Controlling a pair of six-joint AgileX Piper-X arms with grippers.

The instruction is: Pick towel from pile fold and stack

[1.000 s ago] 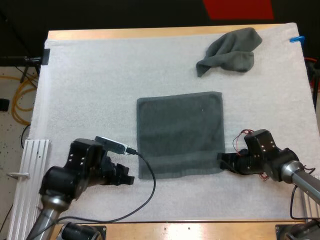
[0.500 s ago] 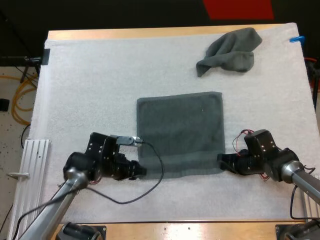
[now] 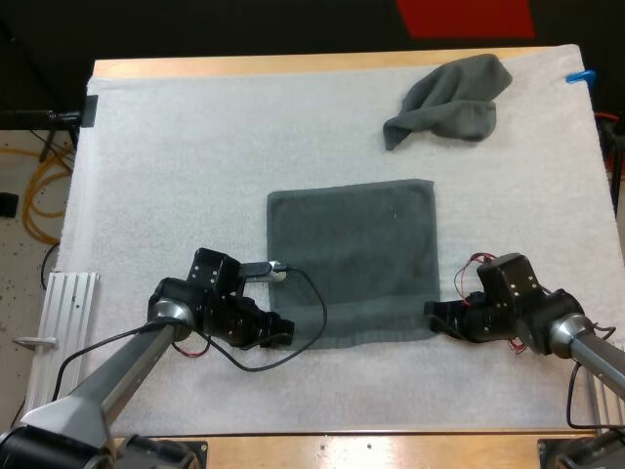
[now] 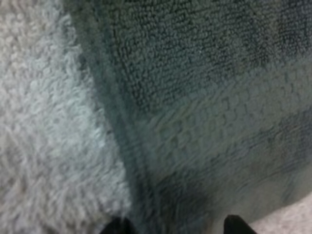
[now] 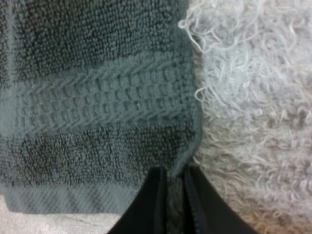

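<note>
Left claw (image 3: 280,330) has slid in to the flat towel's (image 3: 352,256) 7 o'clock corner, fingers (image 4: 238,228) apart astride its edge, arm stretched low. Right claw (image 3: 432,318) stays pinched on the 5 o'clock corner.

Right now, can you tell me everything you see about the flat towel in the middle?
The flat towel is dark grey-green terry cloth, spread out as a rectangle in the middle of the white mat. It has a woven band along the side nearest the arms and a stitched hem. The right claw pinches its near right corner; the left claw stands open at its near left corner.
</note>
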